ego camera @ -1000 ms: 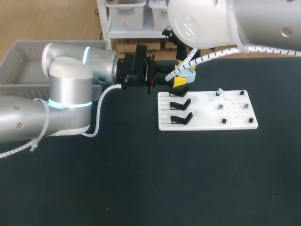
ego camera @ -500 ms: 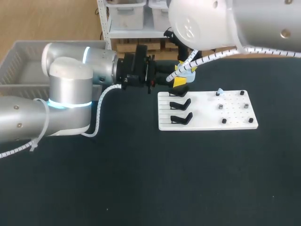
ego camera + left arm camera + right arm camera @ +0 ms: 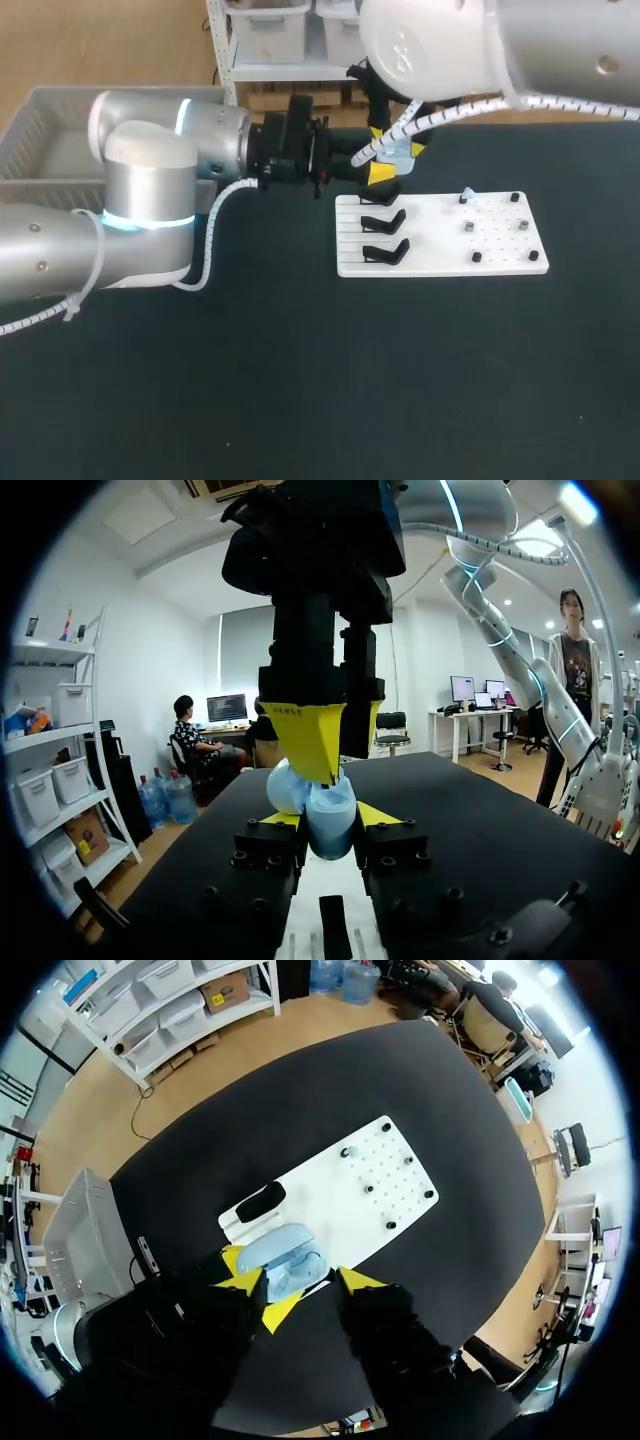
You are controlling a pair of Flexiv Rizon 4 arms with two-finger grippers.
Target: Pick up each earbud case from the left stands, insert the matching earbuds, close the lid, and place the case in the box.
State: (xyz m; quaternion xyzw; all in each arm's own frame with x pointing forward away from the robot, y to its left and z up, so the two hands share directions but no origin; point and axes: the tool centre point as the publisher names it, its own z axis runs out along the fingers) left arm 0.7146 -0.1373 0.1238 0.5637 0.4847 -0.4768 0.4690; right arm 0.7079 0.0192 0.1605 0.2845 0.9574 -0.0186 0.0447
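Observation:
A light blue earbud case (image 3: 398,155) hangs just behind the white board (image 3: 500,250), with my left gripper (image 3: 385,172) shut on its lower part. In the left wrist view the case (image 3: 325,815) sits between the yellow tips of the left gripper (image 3: 327,820). My right gripper (image 3: 397,140) comes down from above with its fingers spread on either side of the case's top. In the right wrist view the case (image 3: 285,1260) shows between the tips of the right gripper (image 3: 300,1285), and a gap is visible on one side. One pale blue earbud (image 3: 467,193) sits on a peg.
Three empty black stands (image 3: 383,220) (image 3: 385,250) line the board's left part, and several dark pegs (image 3: 477,257) dot its right part. A grey basket (image 3: 40,130) stands at the table's far left, behind my left arm.
My right gripper's fingers have spread apart around the case's top. The left gripper has kept still with the case in it.

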